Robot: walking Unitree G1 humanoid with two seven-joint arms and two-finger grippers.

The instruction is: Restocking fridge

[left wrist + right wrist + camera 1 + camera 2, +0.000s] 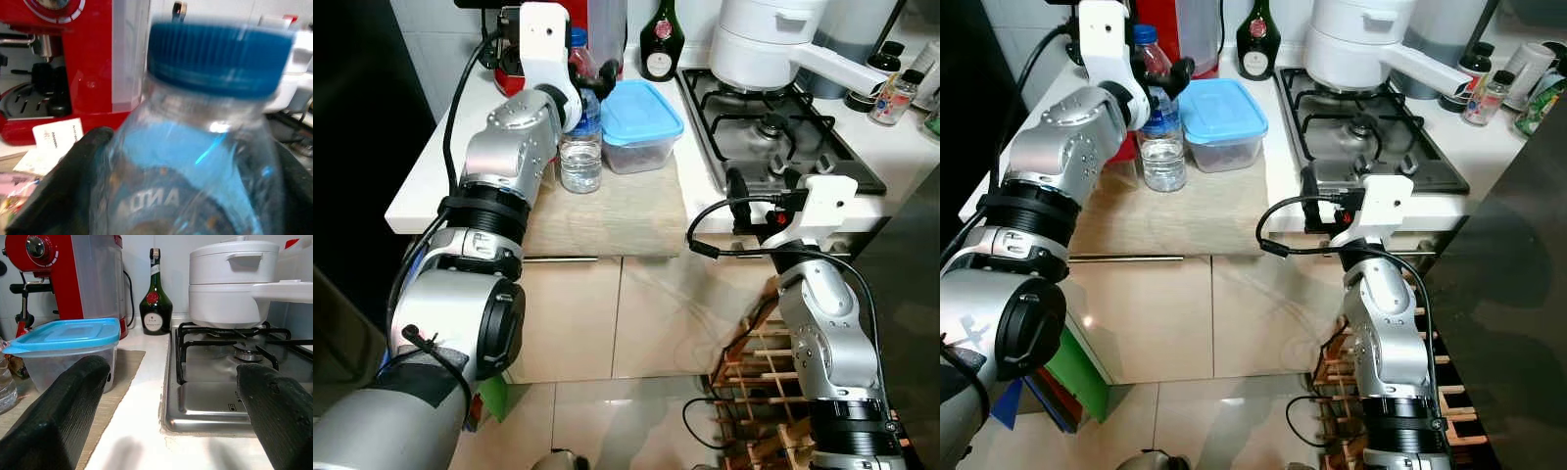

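Blue-capped, the clear water bottle (580, 147) stands upright on a beige mat (626, 211) on the white counter (416, 191) in the left eye view, at nine o'clock from a plastic tub with a blue lid (641, 125). The left gripper (590, 80) holds its black fingers open around the bottle's upper part.

Right eye view: the right gripper (1317, 201) hangs at the counter's front edge, at six o'clock from the gas hob (1356, 132).

Left wrist view: black fingers (68, 186) stand open on both sides of the bottle below its cap (220, 58), a red coffee machine (73, 58) behind.

Right wrist view: both fingers (63, 416) are spread wide, holding nothing; a white pot (230, 284) sits on the hob, a dark green bottle (155, 296) beside it.
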